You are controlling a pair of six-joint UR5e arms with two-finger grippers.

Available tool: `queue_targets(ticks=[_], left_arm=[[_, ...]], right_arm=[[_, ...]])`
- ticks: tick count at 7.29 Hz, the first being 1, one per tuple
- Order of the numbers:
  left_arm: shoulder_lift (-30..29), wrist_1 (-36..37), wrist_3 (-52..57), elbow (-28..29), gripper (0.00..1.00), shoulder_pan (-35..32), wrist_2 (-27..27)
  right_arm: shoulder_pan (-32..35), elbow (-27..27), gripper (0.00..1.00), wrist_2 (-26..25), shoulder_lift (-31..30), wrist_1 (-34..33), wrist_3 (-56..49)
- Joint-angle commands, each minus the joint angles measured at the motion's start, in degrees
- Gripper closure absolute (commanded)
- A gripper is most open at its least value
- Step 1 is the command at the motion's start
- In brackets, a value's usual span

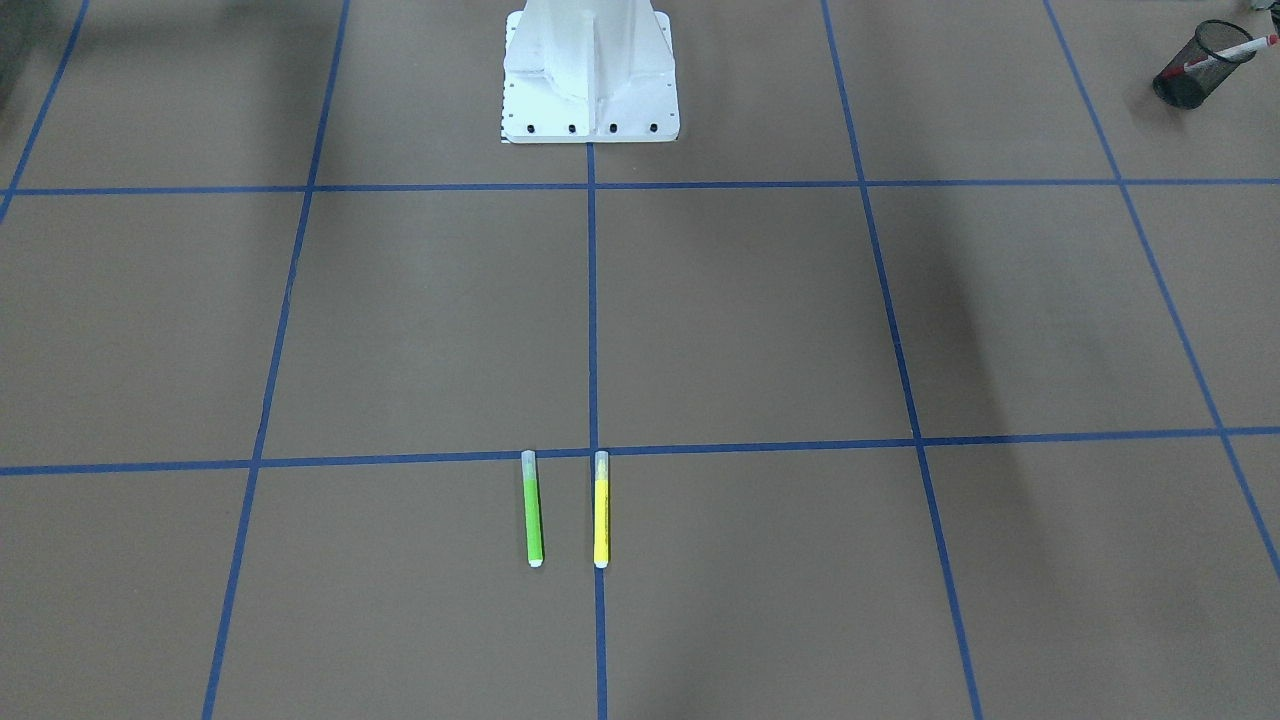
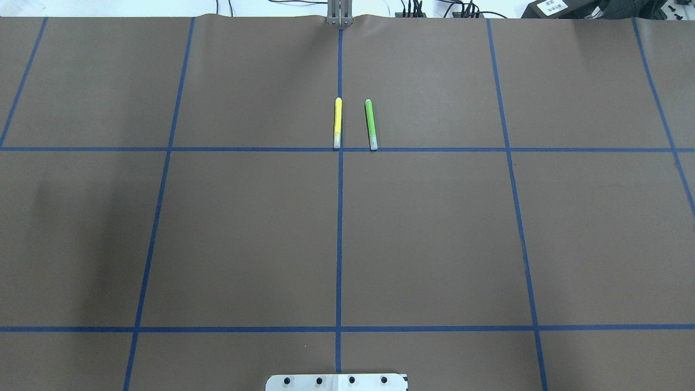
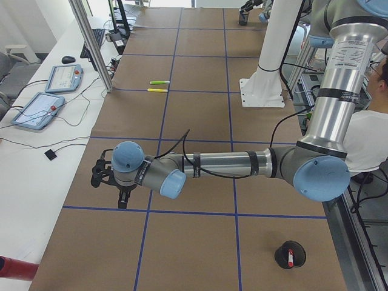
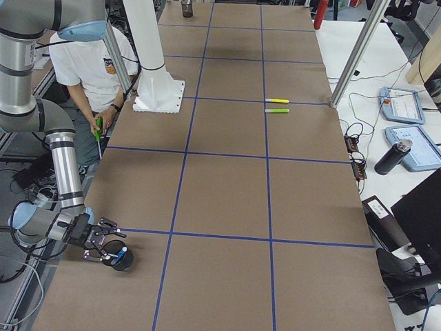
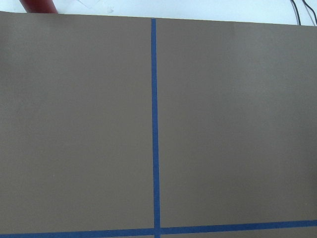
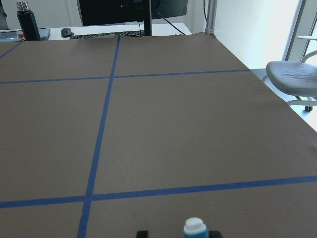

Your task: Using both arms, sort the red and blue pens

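Observation:
The red pen stands in a black mesh cup at the table's corner; it also shows in that cup in the exterior left view. The blue pen stands in another black cup. My right gripper hovers beside that cup. In the right wrist view, the blue pen's white tip rises between the right gripper's spread fingertips, so it is open. My left gripper hangs high over bare table. It is open.
A lime-green pen and a yellow pen lie side by side at the far middle of the table. The white pedestal base stands at the robot's side. A seated person is beside the table. Monitors and cables lie beyond the far edge.

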Motion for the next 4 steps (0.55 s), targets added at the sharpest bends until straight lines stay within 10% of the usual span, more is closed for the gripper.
queue_targets(ticks=[1,4], left_arm=[[-0.10,0.02,-0.27,0.08,0.00,0.00,0.00],[-0.18,-0.16,-1.40,0.00,0.00,0.35,0.00]], right_arm=[[-0.28,5.62,0.00,0.09,2.33,-7.50,0.43],[-6.57,13.38,0.00,-0.69,11.97,-30.26,0.87]])
